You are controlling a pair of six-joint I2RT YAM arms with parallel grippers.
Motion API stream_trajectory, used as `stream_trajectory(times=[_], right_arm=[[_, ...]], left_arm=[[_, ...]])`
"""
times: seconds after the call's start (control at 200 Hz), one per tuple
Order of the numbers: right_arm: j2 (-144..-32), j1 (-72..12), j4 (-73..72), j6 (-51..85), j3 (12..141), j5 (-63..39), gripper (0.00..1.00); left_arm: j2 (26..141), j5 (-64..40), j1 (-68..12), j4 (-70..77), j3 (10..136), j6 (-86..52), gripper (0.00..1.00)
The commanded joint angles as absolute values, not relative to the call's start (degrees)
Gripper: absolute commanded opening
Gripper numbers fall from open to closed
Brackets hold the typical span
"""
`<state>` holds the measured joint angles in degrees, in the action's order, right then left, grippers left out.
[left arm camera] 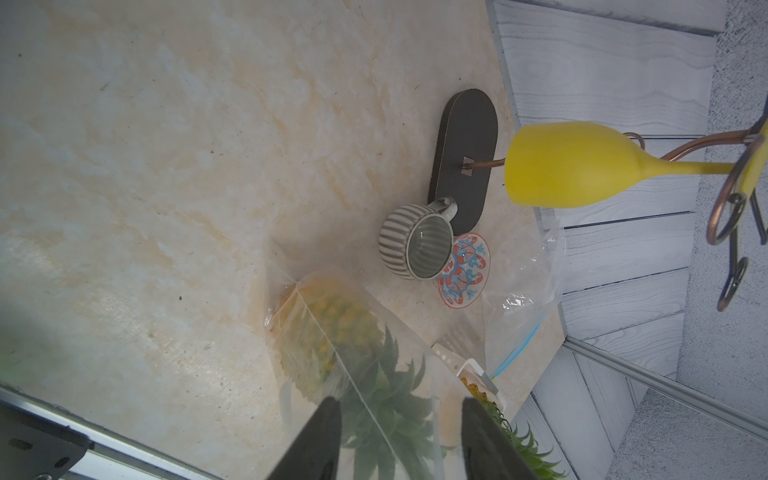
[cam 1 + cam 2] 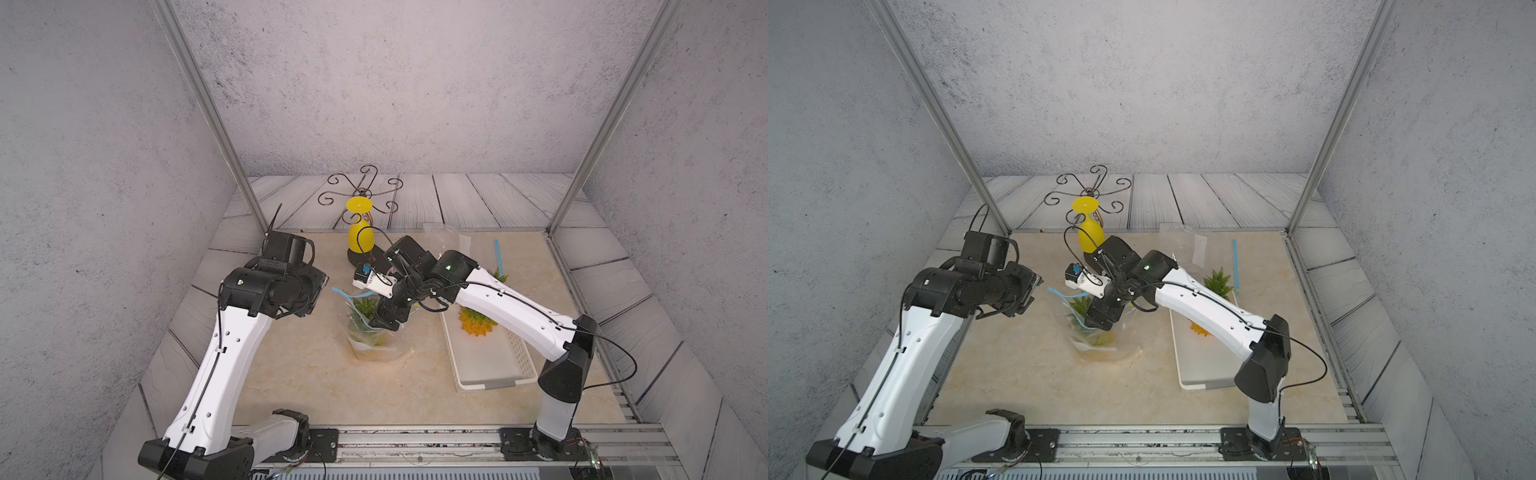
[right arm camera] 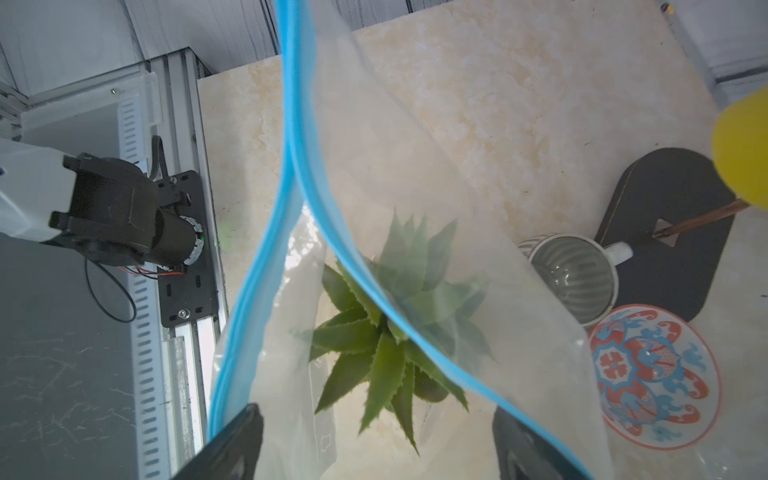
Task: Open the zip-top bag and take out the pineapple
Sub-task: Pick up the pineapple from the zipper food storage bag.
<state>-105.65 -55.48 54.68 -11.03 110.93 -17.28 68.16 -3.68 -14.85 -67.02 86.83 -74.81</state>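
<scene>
The clear zip-top bag with a blue zip stands mid-table, its mouth gaping upward. Inside it is the pineapple, yellow body down and green crown up. My right gripper is open at the bag's mouth, directly over the crown. One of its fingers shows through the plastic wall. My left gripper hangs open just left of the bag, holding nothing, with the bag ahead between its fingers.
A white tray on the right holds a second pineapple. A yellow wine glass hangs on a metal rack behind the bag. A striped cup and a patterned dish sit beside the rack's base. Another clear bag lies at the back.
</scene>
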Motion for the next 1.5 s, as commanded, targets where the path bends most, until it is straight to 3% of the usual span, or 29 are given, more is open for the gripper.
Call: stream_trajectory(times=[0.0,0.195,0.5,0.826,1.261,1.386,1.496], right_arm=[[-107.67,-56.20,56.14,-6.78,111.86,-18.42,0.88],[-109.29,-57.22,53.50,-2.95,112.03,-15.81,0.95],[-111.64,-57.64,46.76,2.43,110.66,-5.13,0.95],[-114.00,-58.22,45.80,5.96,107.99,-5.42,0.87],[-110.15,-58.70,44.42,7.55,102.69,-7.16,0.58],[-110.23,-58.62,46.29,6.79,106.34,-7.71,0.37],[-108.28,-58.55,45.83,6.94,107.20,-7.85,0.26]], left_arm=[[66.74,-2.75,-14.59,-68.34,86.32,-73.47,0.50],[65.67,-3.32,-14.59,-68.36,84.34,-73.39,0.50],[63.72,-3.68,-14.59,-68.58,81.80,-73.74,0.51],[62.56,-3.69,-14.59,-68.99,80.82,-73.82,0.51],[61.61,-4.35,-14.60,-69.01,78.73,-73.82,0.50],[61.36,-5.28,-14.58,-68.45,76.49,-73.87,0.51],[60.83,-6.79,-14.59,-66.46,73.28,-75.46,0.52]])
